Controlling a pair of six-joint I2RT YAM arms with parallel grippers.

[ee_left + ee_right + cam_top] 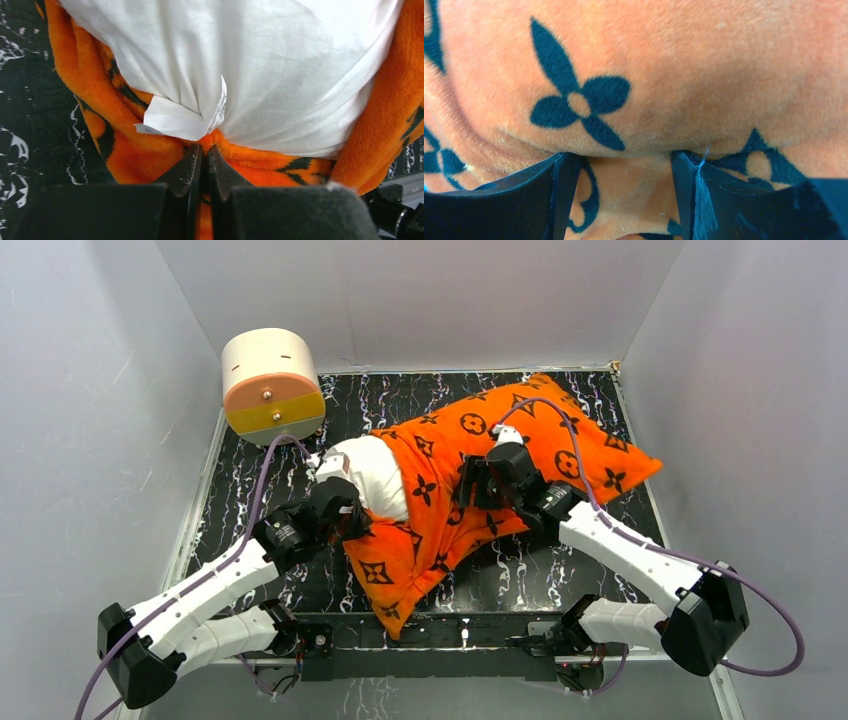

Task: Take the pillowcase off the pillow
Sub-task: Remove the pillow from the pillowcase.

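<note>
Pillowcase [440, 440]: plush orange, black motifs | pillow [375, 475]: white, wrinkled, bulging out

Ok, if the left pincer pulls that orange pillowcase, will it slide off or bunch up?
Likely floppy: the pillowcase creases and droops around the left pincer. Its plush nap probably clings to the white pillow, so expect bunching and some drag rather than a clean slide.

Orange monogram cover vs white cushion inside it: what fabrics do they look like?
Orange black-patterned pillowcase: plush fleece by the look, matte, short fuzzy nap. Plain white pillow: smooth thin woven cloth, likely cotton or polyester, faint sheen, fine creases.
</note>
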